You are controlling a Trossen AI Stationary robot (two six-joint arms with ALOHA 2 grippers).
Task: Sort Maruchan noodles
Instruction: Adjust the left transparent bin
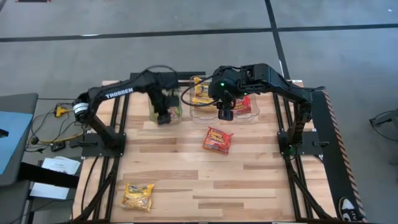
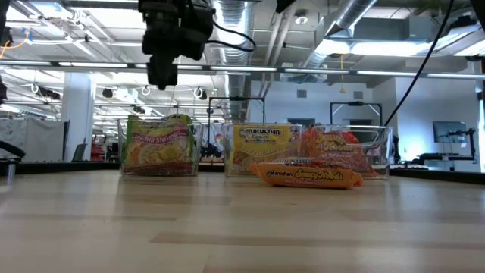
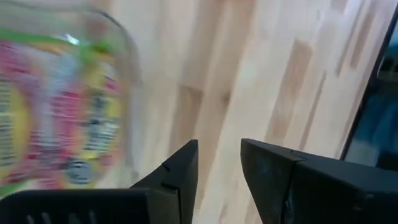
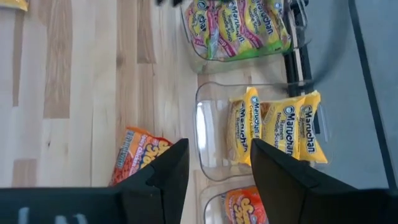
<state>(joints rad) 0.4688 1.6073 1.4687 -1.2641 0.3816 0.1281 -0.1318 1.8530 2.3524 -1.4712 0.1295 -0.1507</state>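
Observation:
Three clear bins stand in a row at the table's far side. The left bin (image 1: 166, 107) holds green packets (image 2: 159, 145), the middle one (image 1: 200, 92) yellow packets (image 4: 273, 130), the right one (image 1: 244, 107) red packets (image 2: 337, 144). A red packet (image 1: 217, 140) lies flat on the table in front of the bins. A yellow packet (image 1: 137, 196) lies near the near-left corner. My left gripper (image 1: 163, 116) hangs open and empty over the green bin's near edge. My right gripper (image 1: 224, 112) hovers open and empty between the yellow and red bins, above and beyond the red packet (image 4: 137, 155).
Bare wooden boards (image 1: 186, 174) stretch between the loose packets and the near edge. Black frame rails (image 1: 112, 149) run along both sides of the table. Beyond the table lie grey floor and a side desk with cables (image 1: 50, 118).

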